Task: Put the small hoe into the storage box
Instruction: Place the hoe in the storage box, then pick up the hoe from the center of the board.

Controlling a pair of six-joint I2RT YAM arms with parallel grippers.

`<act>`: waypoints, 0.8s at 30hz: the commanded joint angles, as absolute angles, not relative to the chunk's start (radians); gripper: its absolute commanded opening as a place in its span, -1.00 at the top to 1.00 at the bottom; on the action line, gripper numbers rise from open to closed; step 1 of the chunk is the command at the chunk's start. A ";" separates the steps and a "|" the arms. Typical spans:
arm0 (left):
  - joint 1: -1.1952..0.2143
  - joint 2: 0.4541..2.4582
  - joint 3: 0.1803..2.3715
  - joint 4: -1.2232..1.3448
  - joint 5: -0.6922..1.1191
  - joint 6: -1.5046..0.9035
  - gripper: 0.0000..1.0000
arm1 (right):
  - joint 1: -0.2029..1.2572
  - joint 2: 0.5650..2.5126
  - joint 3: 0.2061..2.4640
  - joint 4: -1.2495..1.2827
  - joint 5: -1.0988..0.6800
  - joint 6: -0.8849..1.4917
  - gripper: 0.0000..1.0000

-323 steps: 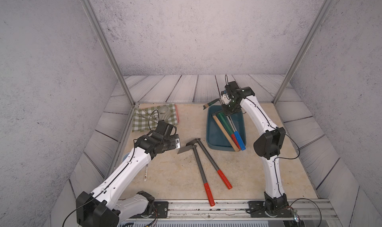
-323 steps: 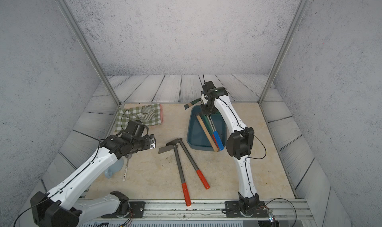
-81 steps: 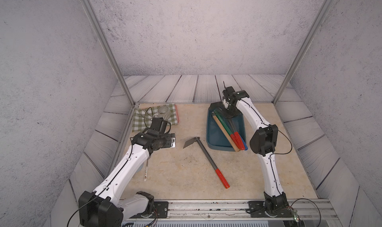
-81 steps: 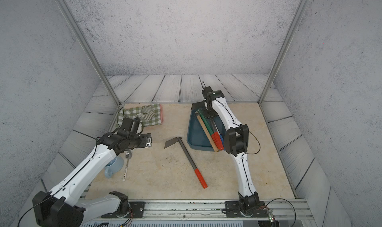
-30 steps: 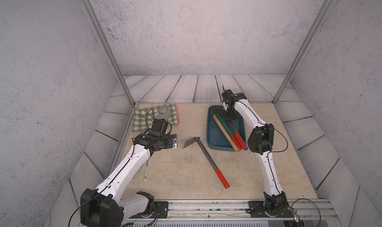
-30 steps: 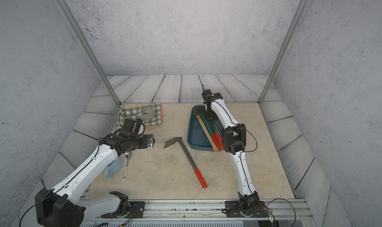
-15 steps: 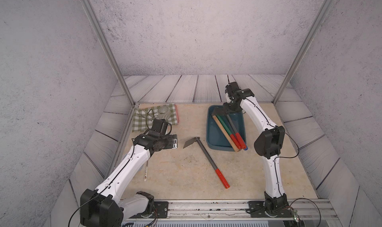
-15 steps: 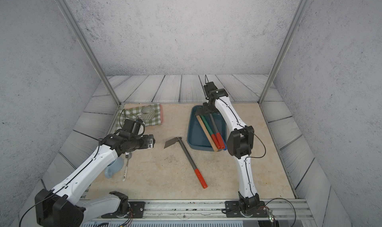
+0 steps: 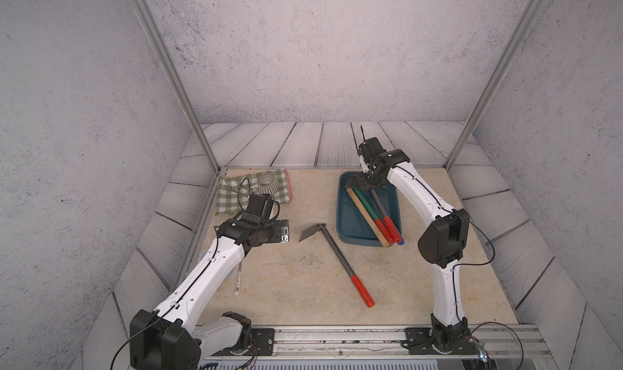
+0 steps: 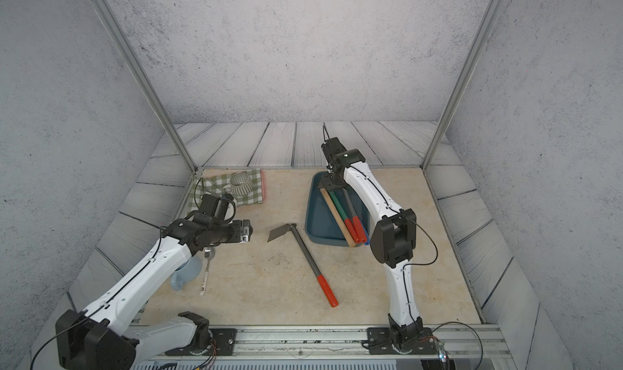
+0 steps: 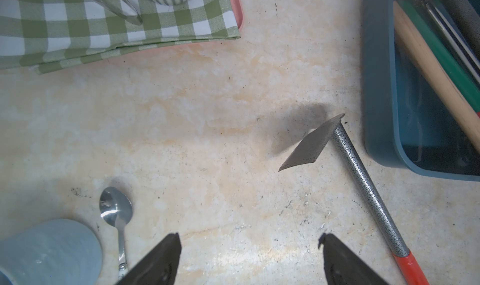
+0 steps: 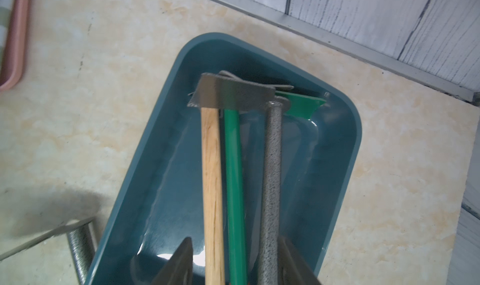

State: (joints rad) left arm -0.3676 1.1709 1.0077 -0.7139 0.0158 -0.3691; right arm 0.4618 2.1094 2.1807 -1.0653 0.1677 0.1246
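A small hoe [image 9: 337, 257] [image 10: 306, 253] [image 11: 363, 182] with a grey speckled shaft, flat blade and red grip lies on the table just left of the storage box [image 9: 349, 228] [image 10: 317, 220] [image 11: 381, 89] [image 12: 161, 166], a dark teal tub. Inside the box lie a like grey hoe [image 12: 271, 166], a wooden-handled tool [image 12: 211, 166] and a green-handled one [image 12: 233, 166]. My right gripper [image 9: 365, 183] [image 10: 332, 181] [image 12: 235, 247] hangs over the box's far end, open, its jaws astride those handles and holding nothing. My left gripper [image 9: 285, 233] [image 10: 247, 233] [image 11: 250, 238] hovers open left of the hoe's blade.
A green checked cloth [image 9: 236, 196] [image 11: 78, 37] with a striped cup [image 9: 268, 183] lies on a pink tray at the back left. A pale blue mug [image 10: 185, 274] [image 11: 46, 250] and a spoon [image 10: 205, 274] [image 11: 117, 213] sit beside my left arm. Slatted walls ring the table.
My right gripper has lifted out of the far end of the box and its jaws have spread, leaving the grey hoe lying in the box. The left arm has barely moved.
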 commanded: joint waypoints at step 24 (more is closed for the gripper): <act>-0.371 1.169 1.027 -0.709 -0.005 -0.359 -0.75 | 0.603 1.835 1.842 -0.930 0.143 0.132 -0.05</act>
